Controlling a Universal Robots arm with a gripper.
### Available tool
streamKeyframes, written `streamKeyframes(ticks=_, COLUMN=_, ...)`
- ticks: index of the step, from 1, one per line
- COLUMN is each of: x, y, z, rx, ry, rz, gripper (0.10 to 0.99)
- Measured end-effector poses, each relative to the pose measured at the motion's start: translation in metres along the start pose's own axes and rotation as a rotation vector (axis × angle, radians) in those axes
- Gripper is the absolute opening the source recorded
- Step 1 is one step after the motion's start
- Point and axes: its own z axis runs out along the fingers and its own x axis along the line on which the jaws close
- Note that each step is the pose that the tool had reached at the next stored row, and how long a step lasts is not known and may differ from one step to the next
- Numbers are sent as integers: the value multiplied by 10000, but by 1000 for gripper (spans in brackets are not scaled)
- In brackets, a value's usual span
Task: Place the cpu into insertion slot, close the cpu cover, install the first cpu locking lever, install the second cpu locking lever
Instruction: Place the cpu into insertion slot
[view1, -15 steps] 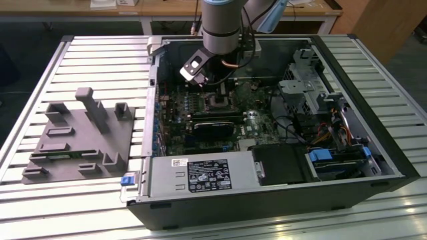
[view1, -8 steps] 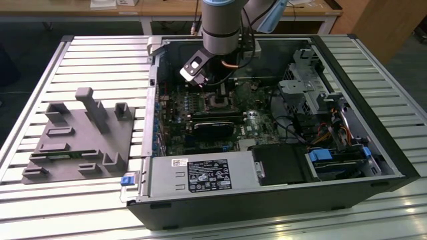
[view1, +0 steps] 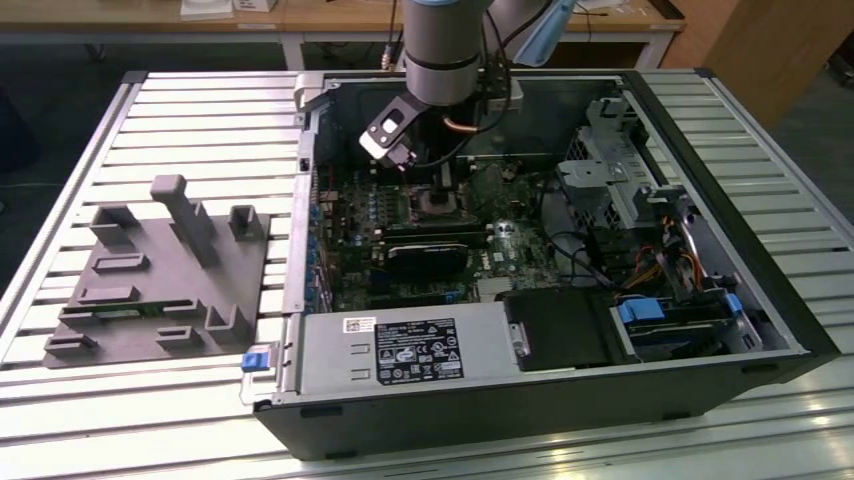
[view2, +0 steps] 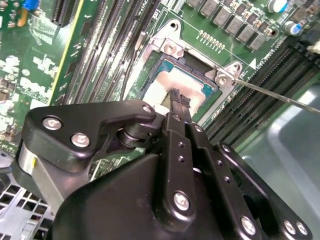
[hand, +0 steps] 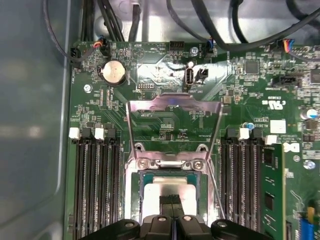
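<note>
Silver metal tops the cpu (hand: 170, 186), a small flat square that lies in the insertion slot (hand: 134, 200) on the green motherboard (hand: 100, 112), inside the black computer case (view1: 534, 405). The gripper (hand: 170, 199) hangs right over the middle of the cpu. Its two black fingers (view2: 175, 96) are squeezed together with no gap, and they hold nothing. I cannot tell if the tips touch the chip or stop just above it. The cpu cover (hand: 175, 103), a thin shiny frame, stands tipped up from its hinge at one end of the slot, so it is not closed yet. A thin wire locking lever (view2: 280, 95) sticks out from one corner of the slot, not hooked down. Long black memory slots (hand: 95, 185) run along both sides. I think the cpu is light and stiff but easy to hurt, so it is best held by its outer edges and kept flat, never pushed hard. The cover looks thin and a bit springy, best moved by its free end.
</note>
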Motion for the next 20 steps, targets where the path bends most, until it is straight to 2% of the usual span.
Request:
streamKeyframes(ticks=11, x=6, y=19, z=-310, rx=0, ry=-3, rz=0, gripper=106)
streamKeyframes(ticks=20, x=10, y=32, z=-524, rx=-13, ry=-3, rz=-1, gripper=106)
